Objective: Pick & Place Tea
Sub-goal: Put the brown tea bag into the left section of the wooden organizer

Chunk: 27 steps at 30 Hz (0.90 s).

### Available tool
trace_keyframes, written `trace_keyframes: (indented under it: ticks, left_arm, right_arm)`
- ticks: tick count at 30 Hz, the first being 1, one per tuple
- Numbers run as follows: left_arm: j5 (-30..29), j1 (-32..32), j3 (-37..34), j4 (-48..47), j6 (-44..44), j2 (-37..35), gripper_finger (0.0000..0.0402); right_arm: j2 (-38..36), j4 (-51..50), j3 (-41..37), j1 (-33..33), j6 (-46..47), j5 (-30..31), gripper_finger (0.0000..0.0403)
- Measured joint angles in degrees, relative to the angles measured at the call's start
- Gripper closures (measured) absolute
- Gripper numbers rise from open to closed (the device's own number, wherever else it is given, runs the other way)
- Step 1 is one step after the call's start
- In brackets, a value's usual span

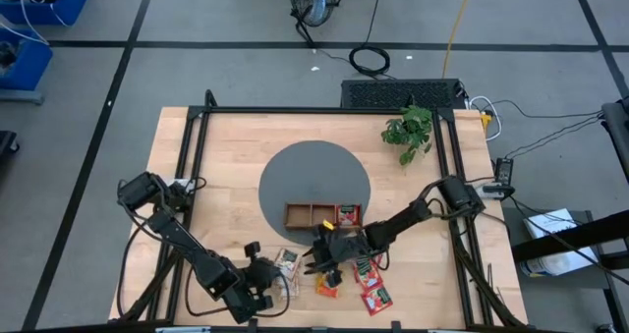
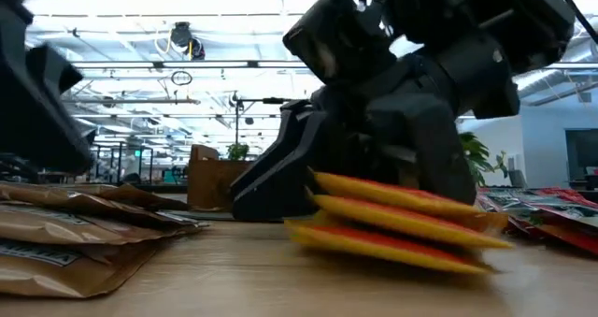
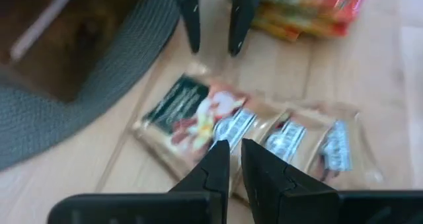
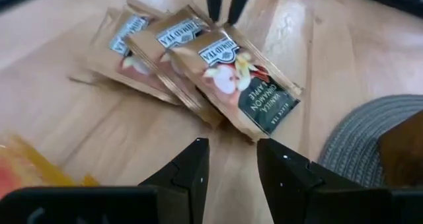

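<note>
The left arm reaches in from the bench's (image 1: 226, 141) near-left corner, folded low over the wood, and its left claw (image 1: 267, 277) hangs just above the beige-brown tea packets (image 1: 286, 264), which lie fanned and overlapping on the bare wood beside the round grey mat (image 1: 314, 171). In the left wrist view its two dark fingers (image 3: 213, 168) stand almost together with only a thin slit between them and nothing caught there, the beige-brown packets spread just beyond their tips. The right arm stretches from the bench's right side, forearm sloping down toward the middle of the near edge, and its right claw (image 1: 321, 259) hangs low between the wooden tray (image 1: 321, 215) and the loose packets. Its fingers (image 4: 192, 168) stand apart and released, gripping nothing, pointing at the same beige-brown fan. The orange-yellow packets (image 2: 392, 225) are stacked on the wood right by this claw, and red packets (image 1: 373, 286) lie scattered on the wood to the right of that stack. One red packet (image 1: 347, 214) sits in the tray's right compartment.
</note>
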Motion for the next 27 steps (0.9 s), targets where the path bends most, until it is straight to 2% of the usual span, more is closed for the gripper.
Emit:
trace_keyframes:
  ticks: [4, 13, 27]
  left_arm:
    - [0.0, 0.0, -1.8, 0.6, -2.5, 0.0, 0.0355]
    - [0.0, 0.0, -5.3, 5.3, -2.2, 0.0, 0.0355]
    - [-0.1, 0.3, -5.6, 6.7, -0.9, 0.0, 0.0355]
  right_arm:
    - [0.2, 0.1, 0.0, 0.2, -2.8, 4.0, 0.0286]
    - [0.2, 1.1, 0.0, -0.9, 0.4, 2.2, 0.0286]
    - [0.2, 3.7, 0.1, 0.9, -14.1, 2.7, 0.0286]
